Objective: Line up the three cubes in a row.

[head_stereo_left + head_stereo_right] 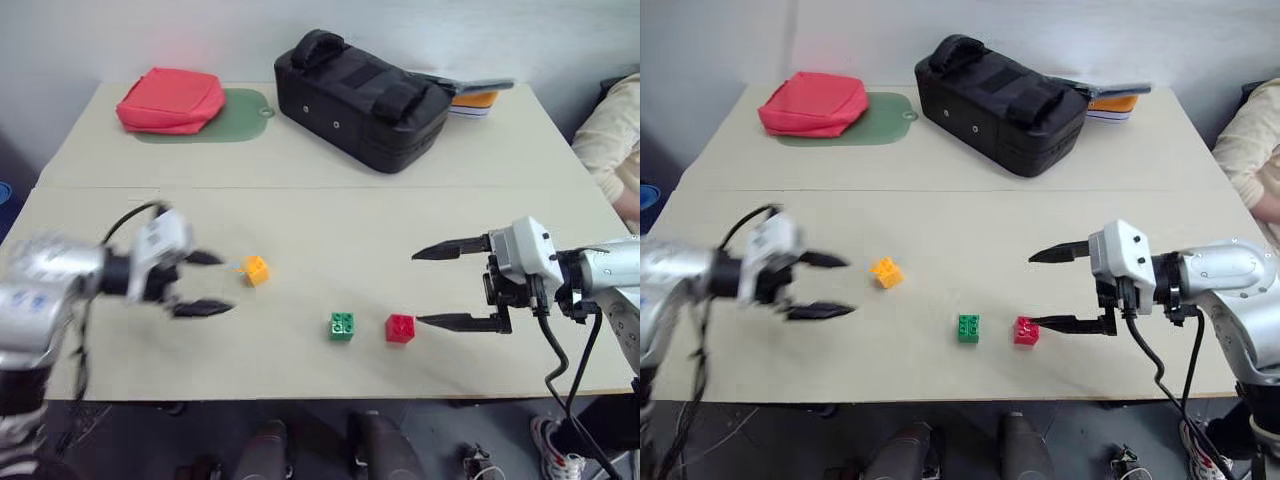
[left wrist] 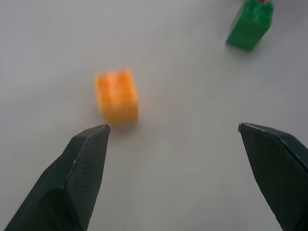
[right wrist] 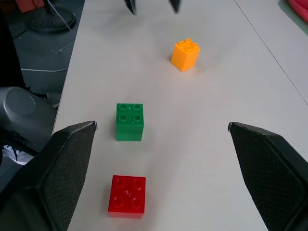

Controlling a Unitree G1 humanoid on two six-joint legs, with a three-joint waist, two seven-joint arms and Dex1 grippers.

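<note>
The red cube (image 1: pixel 400 327) and the green cube (image 1: pixel 342 326) stand just beside each other but apart, toward the near edge of the surface (image 1: pixel 300 230), studs up, each showing four studs; their sides run square with that near edge and the pair lies along a left-right line. The orange-yellow cube (image 1: pixel 256 270) sits apart from them, farther left and a little farther from the near edge, also studs up but turned at an angle to the other two, so the three do not form one straight row. No writing can be read on any cube.

The left gripper (image 1: pixel 205 284) is just left of the orange-yellow cube, fingers spread wide and holding nothing, pointing right toward it without touching. The right gripper (image 1: pixel 443 285) is just right of the red cube, fingers also spread wide and empty, pointing left; its near finger tip lies close beside the red cube, and contact cannot be told.

The surface is pale beige, made of two boards joined along a left-right seam. On the far board are a black bag (image 1: pixel 360 98), a red pouch (image 1: pixel 170 100) on a green mat (image 1: pixel 240 118), and something orange and white behind the bag. A light wall stands behind. A person's pale sleeve (image 1: pixel 612 135) shows at the far right, and shoes show on the floor beyond the near edge.
</note>
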